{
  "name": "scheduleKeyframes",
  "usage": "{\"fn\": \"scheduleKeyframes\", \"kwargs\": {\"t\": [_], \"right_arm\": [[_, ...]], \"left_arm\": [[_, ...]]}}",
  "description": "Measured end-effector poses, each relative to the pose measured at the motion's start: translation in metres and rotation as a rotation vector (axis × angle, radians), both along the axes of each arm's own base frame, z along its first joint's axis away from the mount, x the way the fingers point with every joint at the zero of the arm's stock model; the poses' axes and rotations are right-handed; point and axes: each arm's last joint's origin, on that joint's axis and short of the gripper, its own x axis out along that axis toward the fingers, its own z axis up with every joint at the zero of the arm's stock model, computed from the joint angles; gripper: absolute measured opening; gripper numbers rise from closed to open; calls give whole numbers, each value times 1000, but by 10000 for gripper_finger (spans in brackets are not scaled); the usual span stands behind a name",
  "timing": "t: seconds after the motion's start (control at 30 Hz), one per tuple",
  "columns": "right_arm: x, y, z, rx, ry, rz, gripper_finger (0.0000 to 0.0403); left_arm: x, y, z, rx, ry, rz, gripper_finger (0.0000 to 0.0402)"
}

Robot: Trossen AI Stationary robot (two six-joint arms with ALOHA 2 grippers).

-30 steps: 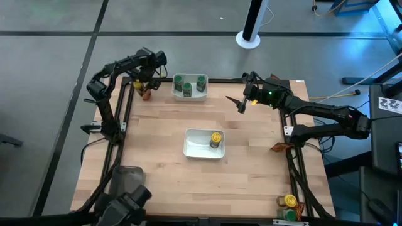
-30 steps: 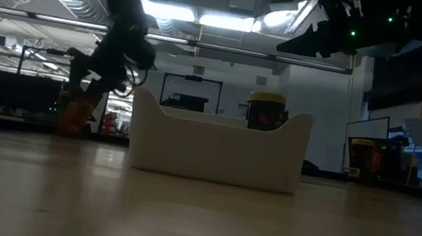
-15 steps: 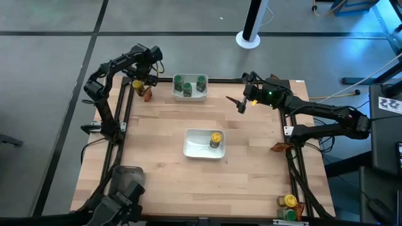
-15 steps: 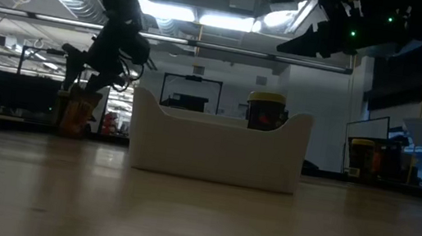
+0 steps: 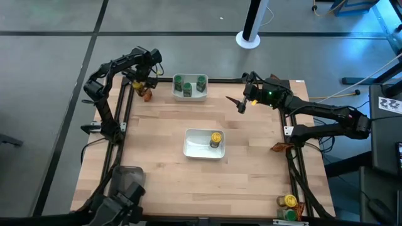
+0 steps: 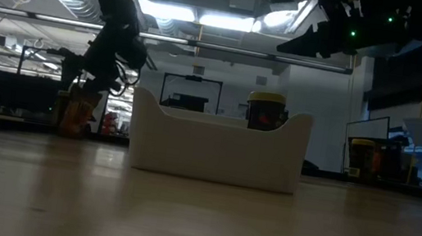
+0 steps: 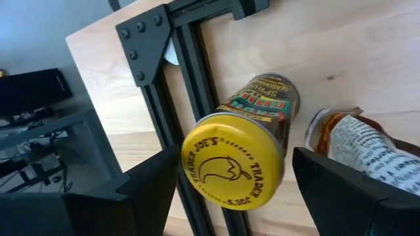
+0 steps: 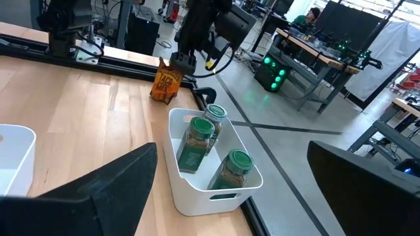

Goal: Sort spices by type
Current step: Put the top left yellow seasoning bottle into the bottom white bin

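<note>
Just ahead of the wide-open right gripper (image 8: 223,216), a white bowl (image 8: 197,196) held 3 green-capped jars (image 8: 231,169); the open left gripper (image 7: 230,196) framed a yellow-capped jar (image 7: 237,160).

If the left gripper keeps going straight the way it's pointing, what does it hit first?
Most likely the yellow-capped jar: it sits dead ahead between the open left gripper's fingers, cap facing it. The brown packet lies just beside that line.
</note>
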Motion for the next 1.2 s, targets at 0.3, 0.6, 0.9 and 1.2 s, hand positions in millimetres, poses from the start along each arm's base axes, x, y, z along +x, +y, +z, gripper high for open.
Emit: {"fn": "scheduleKeyframes", "kwargs": {"t": [0.3,0.6,0.9,1.2], "right_arm": [[0,0,0,0,0,0,390],[0,0,0,0,0,0,390],[0,0,0,1,0,0,390],[0,0,-1,4,8,0,390]], "left_arm": [[3,1,-1,-42,-103,-10,282],[5,2,-2,-57,-144,-32,282],[4,-2,-13,-86,-145,-51,282],[1,-6,-41,-78,-156,-102,282]]}}
